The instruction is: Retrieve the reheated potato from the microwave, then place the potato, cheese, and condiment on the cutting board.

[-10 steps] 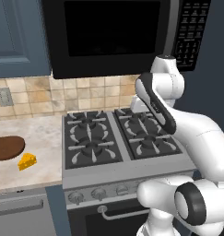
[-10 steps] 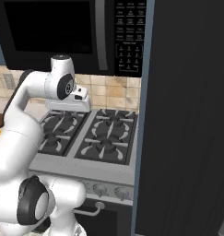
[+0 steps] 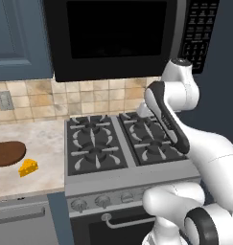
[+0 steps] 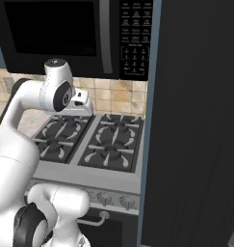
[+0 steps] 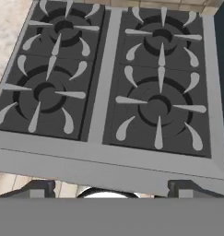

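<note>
Found the cutting board (image 3: 6, 154) at 9 o'clock in the left base view, flat on the pale counter (image 3: 43, 141) and cut off by the frame edge. Noted the cheese (image 3: 28, 168) just beside it toward 4 o'clock of the board, apart from it, near the counter's front edge. Spotted a wall outlet (image 3: 4, 100) on the tiled backsplash (image 3: 65, 93) above, and a blue cabinet (image 3: 17, 38) at 10 o'clock.

Saw the stove (image 3: 115, 143) at the centre, four burners bare, knobs along its front and an oven handle (image 3: 130, 222) at 6 o'clock. Found the microwave (image 3: 113, 36) straight above it at 12 o'clock, dark glass door shut, the long handle (image 3: 175, 28) at the door's right edge and the keypad (image 3: 197, 28) at 1 o'clock. Could not tell what sat behind the glass.

Watched the white arm (image 3: 178, 124) rise from 5 o'clock and bend over the right-hand burners, below the microwave and not touching it.

In the right base view, found the same microwave (image 4: 56, 34) at 11 o'clock, door closed, and a tall dark cabinet (image 4: 195, 120) at 3 o'clock.

In the hand view, looked down on the burners; saw the fingers (image 5: 39, 188) at 6 o'clock spread wide apart, holding nothing, well above the stove.
</note>
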